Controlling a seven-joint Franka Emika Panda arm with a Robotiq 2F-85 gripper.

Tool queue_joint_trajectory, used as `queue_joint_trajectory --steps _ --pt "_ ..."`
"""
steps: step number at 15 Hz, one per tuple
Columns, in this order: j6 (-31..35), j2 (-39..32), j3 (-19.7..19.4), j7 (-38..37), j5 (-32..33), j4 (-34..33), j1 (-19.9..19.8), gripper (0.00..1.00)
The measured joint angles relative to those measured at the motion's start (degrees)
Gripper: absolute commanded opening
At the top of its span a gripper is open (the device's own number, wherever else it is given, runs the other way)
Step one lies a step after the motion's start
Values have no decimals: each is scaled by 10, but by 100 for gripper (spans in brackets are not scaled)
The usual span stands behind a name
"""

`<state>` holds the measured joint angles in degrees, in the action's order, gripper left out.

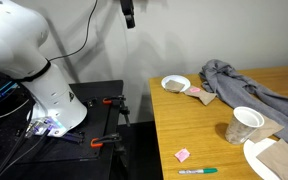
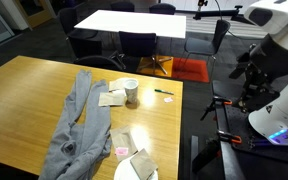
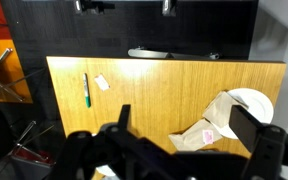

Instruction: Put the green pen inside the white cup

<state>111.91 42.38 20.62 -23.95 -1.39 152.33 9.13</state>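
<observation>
White arm (image 1: 24, 55) stands on base, bends up high out of top edge. Arm shows in both exterior views. Gripper (image 3: 184, 125) hangs high, looks straight down. 2 dark fingers (image 3: 246, 128) spread wide. Nothing between them.

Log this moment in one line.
tool open, holding nothing | thin green pen flat on wooden table | translucent white plastic cup upright, apart

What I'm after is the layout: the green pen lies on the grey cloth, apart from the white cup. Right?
No. In an exterior view the green pen lies on the wooden table, not the grey cloth; it is apart from the white cup.
</observation>
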Motion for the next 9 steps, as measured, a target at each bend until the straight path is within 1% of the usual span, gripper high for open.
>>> queue_joint_trajectory --steps 4,9 --pt "1 0 -29 9 46 -35 -24 100" --pt "9 1 -106 80 55 -56 -43 100"
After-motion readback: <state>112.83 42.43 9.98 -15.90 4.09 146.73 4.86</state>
